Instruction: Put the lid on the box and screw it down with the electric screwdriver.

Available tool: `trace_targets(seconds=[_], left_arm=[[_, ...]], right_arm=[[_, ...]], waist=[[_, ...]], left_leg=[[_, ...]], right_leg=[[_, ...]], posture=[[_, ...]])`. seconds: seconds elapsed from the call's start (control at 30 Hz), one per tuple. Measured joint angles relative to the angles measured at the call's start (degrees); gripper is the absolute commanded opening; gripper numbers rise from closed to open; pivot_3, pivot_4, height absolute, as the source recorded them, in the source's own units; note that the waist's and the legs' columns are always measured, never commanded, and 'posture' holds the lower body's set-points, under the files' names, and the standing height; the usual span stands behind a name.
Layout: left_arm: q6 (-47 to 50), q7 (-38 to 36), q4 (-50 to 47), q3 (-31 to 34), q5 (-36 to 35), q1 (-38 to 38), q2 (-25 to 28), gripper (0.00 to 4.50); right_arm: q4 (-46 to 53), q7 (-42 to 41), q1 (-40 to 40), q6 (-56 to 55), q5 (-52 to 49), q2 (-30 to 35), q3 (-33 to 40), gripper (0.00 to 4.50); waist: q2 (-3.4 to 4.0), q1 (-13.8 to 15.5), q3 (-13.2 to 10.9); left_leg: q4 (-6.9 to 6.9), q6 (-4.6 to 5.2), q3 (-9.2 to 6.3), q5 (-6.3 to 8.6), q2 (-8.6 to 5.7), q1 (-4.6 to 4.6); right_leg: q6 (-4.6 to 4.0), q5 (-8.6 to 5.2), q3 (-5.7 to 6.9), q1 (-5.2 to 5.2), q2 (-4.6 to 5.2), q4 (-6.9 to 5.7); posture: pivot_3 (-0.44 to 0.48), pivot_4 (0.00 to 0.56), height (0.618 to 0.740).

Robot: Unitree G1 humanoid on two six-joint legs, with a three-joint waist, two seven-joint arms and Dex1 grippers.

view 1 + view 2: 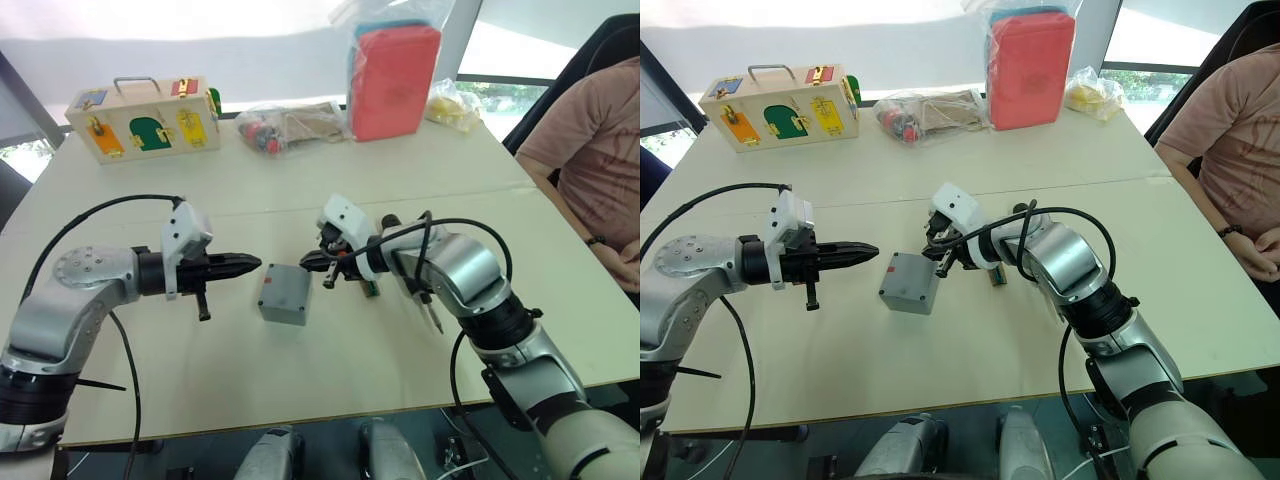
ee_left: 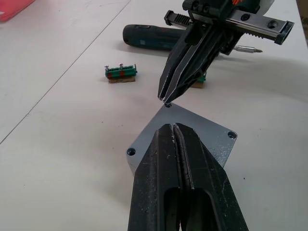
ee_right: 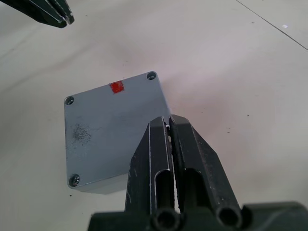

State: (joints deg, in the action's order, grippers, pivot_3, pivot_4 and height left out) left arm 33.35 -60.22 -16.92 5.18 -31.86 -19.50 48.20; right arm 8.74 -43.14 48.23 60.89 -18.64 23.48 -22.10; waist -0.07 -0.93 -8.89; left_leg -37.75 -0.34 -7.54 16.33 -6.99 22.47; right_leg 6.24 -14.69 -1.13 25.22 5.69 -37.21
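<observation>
While the lid (image 2: 192,132) already sits flush on the box (image 1: 284,295) near the middle of the surface (image 1: 300,370), the screwing step looks to be just starting — screws appear seated in at least three corner holes, and the fourth corner is hidden under the right gripper (image 2: 166,100). That gripper has its fingers pressed together and its tip touching, or just above, the lid's corner on the side toward the far edge; whether a screw is pinched at the tip is too small to tell. The left gripper (image 1: 250,264) is also closed on nothing, hovering just beside the box on the robot's left, pointing at it without touching.

The screwdriver (image 2: 159,37) lies flat on the surface to the right of the box, partly under the right arm, untouched, with its metal bit pointing toward the near edge. Two small green connectors (image 2: 121,73) rest near it.

Next, I judge, the right gripper must lift clear of the corner, open, and take the screwdriver around its barrel — then bring the bit upright over one screw head. The left gripper is well placed to brace the box, which could slide or twist once the bit turns.
</observation>
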Motion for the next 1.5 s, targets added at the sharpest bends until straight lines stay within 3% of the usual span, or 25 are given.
trace_targets(seconds=[0.67, 0.8, 1.03, 1.1, 1.33, 1.5], left_arm=[[0.0, -0.5, 0.0, 0.0, 0.0, 0.3, 0.0, 0.00], [0.0, -0.5, 0.0, 0.0, 0.0, 0.3, 0.0, 0.00], [0.1, -0.7, 0.0, 0.0, 0.0, 0.7, 0.2, 0.00], [0.1, -1.0, -0.1, 0.0, 0.0, 1.1, 0.3, 0.00], [-2.2, -1.6, 2.8, 0.2, 1.9, 3.5, 1.7, 0.00], [-6.2, -2.2, 7.2, -0.7, 5.4, 5.3, 1.3, 0.00]], right_arm=[[-1.8, -0.1, -1.8, -3.3, 2.1, 0.1, -1.9, 0.02], [-1.8, -0.9, -2.2, -3.9, 1.9, 0.1, -1.8, 1.31], [1.9, -2.2, -1.7, -0.8, -0.6, 2.1, 1.2, 4.06], [4.0, -2.4, -0.8, 1.0, -1.8, 3.1, 3.0, 4.45], [11.7, -2.0, -1.7, 6.0, -4.0, 9.0, 5.0, 4.45], [12.2, 1.2, -7.8, 5.6, -2.2, 9.0, 1.4, 3.13]], waist=[[0.00, 0.0, 0.0], [0.00, 0.0, 0.0], [0.00, 0.1, 0.0], [0.00, 0.1, 0.0], [0.00, 0.2, 0.0], [0.00, 0.2, 0.0]], left_leg=[[0.00, 0.00, 0.00, 0.00, 0.00, 0.00], [0.00, 0.00, 0.00, 0.00, 0.00, 0.00], [0.00, 0.00, 0.00, 0.00, 0.00, 0.00], [0.00, 0.00, -0.01, 0.00, 0.00, 0.00], [0.03, 0.01, 0.00, 0.00, 0.02, 0.00], [0.05, 0.01, 0.02, 0.00, 0.02, 0.00]], right_leg=[[0.00, 0.00, 0.00, 0.00, 0.00, 0.00], [0.00, 0.00, 0.00, 0.00, 0.00, 0.00], [0.00, 0.00, 0.00, -0.01, 0.00, 0.01], [0.00, 0.00, 0.00, 0.00, 0.00, 0.01], [0.00, 0.00, 0.00, -0.01, 0.01, 0.03], [0.00, 0.00, 0.00, 0.00, 0.05, 0.04]], posture=[[0.000, 0.150, 0.740], [0.000, 0.150, 0.740], [0.000, 0.150, 0.740], [0.000, 0.150, 0.740], [0.000, 0.150, 0.740], [0.000, 0.150, 0.740]])
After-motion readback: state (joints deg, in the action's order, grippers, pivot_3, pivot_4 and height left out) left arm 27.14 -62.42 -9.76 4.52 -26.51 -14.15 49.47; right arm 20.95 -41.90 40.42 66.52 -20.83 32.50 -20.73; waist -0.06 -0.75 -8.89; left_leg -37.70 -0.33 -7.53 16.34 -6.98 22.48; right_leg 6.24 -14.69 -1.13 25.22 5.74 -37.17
